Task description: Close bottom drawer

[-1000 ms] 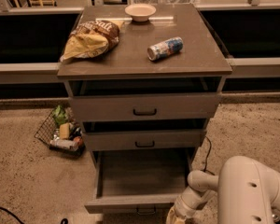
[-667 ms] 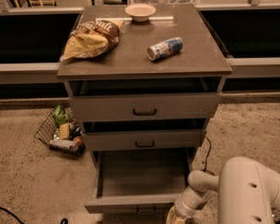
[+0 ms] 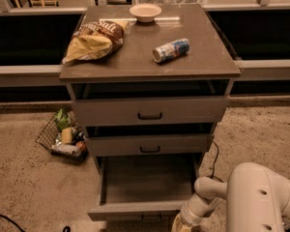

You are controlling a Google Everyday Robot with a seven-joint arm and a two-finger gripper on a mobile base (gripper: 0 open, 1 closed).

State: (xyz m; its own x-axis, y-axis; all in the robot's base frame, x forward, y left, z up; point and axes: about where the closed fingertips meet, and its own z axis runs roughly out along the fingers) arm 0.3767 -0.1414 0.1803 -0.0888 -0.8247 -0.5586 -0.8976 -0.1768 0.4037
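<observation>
The bottom drawer (image 3: 135, 209) of the grey-brown cabinet is pulled far out. Its wide shallow tray is empty, and its small dark handle (image 3: 150, 219) sits at the lower edge of the view. My gripper (image 3: 180, 224) is at the very bottom of the view, at the end of the white arm (image 3: 251, 197), in front of the drawer's front panel near its right corner. Whether it touches the panel is hidden. The middle drawer (image 3: 147, 144) and top drawer (image 3: 150, 111) each stand slightly out.
On the cabinet top (image 3: 203, 62) lie a chip bag (image 3: 94, 40), a white bowl (image 3: 145, 12) and a can on its side (image 3: 171, 50). A wire basket of items (image 3: 63, 137) sits on the speckled floor to the cabinet's left. A cable (image 3: 214, 161) runs down at the right.
</observation>
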